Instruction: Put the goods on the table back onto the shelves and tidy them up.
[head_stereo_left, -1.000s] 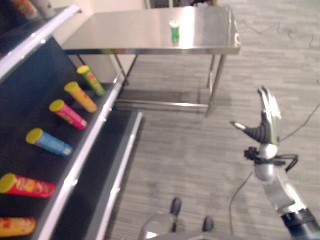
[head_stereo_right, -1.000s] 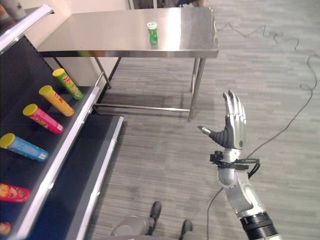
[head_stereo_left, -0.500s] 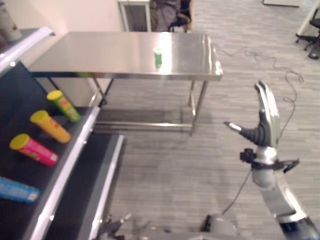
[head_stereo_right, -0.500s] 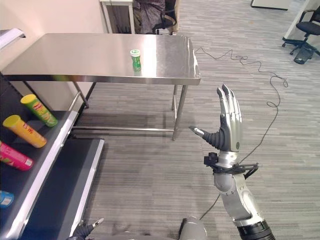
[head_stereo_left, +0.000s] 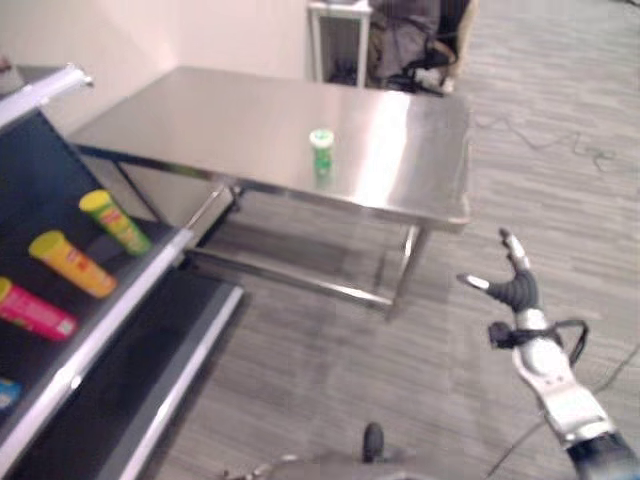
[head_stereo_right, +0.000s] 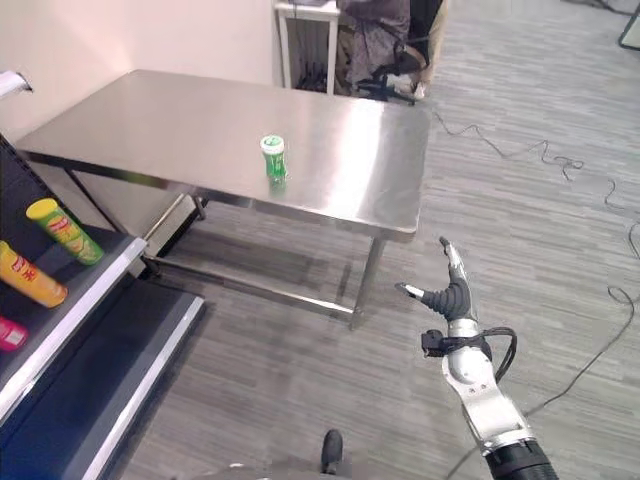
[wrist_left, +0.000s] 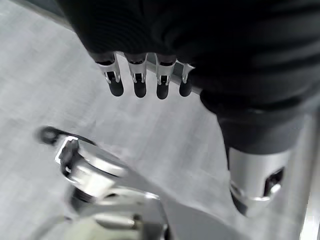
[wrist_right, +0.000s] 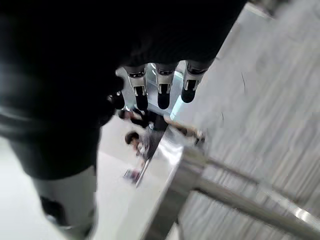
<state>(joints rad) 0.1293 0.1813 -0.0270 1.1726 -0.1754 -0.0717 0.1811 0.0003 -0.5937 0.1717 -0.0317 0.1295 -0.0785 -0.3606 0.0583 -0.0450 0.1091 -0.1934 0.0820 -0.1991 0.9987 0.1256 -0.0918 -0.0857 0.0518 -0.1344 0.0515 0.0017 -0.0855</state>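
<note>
A green can (head_stereo_right: 272, 157) stands upright, long axis vertical, mid-table (head_stereo_right: 150, 120). The right hand (head_stereo_right: 449, 292), at 4 o'clock from it, is raised over the floor, fingers straight, thumb spread. The left hand (wrist_left: 210, 55) hangs relaxed, holding nothing.

We find no legible text, number or sign in these views. The green can (head_stereo_right: 272, 158) standing on the steel surface (head_stereo_right: 340, 170) carries a printed label, but its markings are too small to make out. The tubes standing on the shelf (head_stereo_left: 120, 290), green (head_stereo_left: 115, 221), orange (head_stereo_left: 71, 263) and pink (head_stereo_left: 35, 311), show printed patches that we cannot read.
</note>
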